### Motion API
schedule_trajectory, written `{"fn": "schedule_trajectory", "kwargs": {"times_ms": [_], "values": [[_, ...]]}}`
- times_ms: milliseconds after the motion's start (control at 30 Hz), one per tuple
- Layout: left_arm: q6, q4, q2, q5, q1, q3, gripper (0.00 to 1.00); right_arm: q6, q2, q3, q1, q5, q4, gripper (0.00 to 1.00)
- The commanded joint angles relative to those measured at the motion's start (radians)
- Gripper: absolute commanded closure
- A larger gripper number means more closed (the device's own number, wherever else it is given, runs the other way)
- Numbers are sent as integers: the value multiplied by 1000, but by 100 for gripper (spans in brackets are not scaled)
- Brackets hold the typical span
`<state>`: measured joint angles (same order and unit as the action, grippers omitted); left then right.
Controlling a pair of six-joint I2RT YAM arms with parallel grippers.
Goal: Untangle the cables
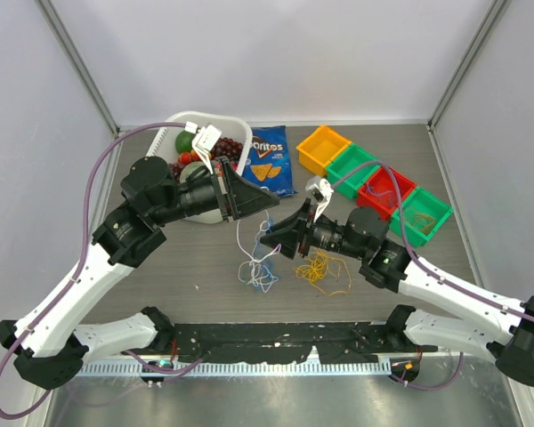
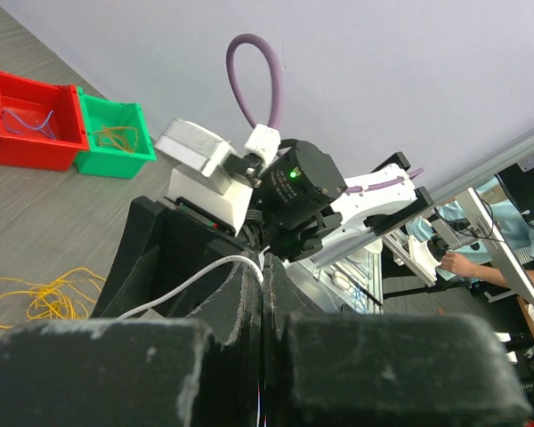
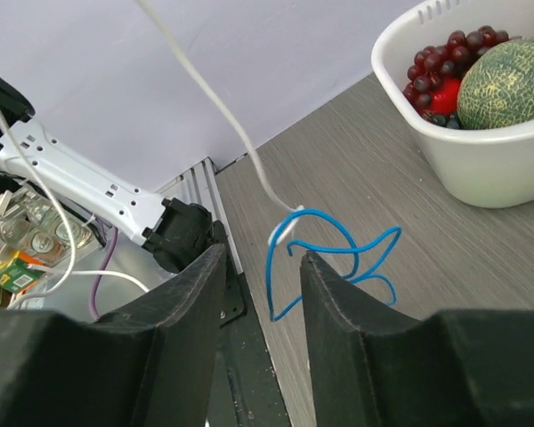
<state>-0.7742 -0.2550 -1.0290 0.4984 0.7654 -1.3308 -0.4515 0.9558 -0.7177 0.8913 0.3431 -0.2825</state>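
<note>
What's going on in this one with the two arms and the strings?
The left gripper is shut on a white cable and holds it up above the table. The cable's lower end is caught up with a blue cable below. The right gripper is open, poised at that blue cable without gripping it. A yellow cable lies apart on the table.

Bare grey tabletop (image 1: 182,280) is left at the near left. The back is blocked by a white plastic fruit basket (image 1: 244,142), a blue crisp bag (image 1: 269,162) and a row of orange, green and red plastic bins (image 1: 351,165). The middle is crossed by a thin white cable (image 1: 239,240) hanging from the clamped left gripper (image 1: 273,206), beside loose yellow cable loops (image 1: 324,270).
</note>
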Motion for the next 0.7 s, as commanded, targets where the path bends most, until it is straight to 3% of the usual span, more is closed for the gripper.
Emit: {"fn": "schedule_trajectory", "kwargs": {"times_ms": [0,133,300,333,600,667], "values": [[18,19,23,9,-1,-10,100,-6,29,8,9,-30,-63,64],[45,-19,27,-9,0,-28,100,-7,21,20,11,-55,-54,83],[104,-82,47,-86,0,-73,100,11,-37,102,11,-166,3,92],[116,-99,50,-102,-1,-85,100,5,-55,122,11,-197,15,99],[178,-164,75,-172,0,-214,100,-147,-88,380,8,-646,104,99],[171,-155,72,-169,0,-240,100,-135,-48,374,5,-664,159,99]]}}
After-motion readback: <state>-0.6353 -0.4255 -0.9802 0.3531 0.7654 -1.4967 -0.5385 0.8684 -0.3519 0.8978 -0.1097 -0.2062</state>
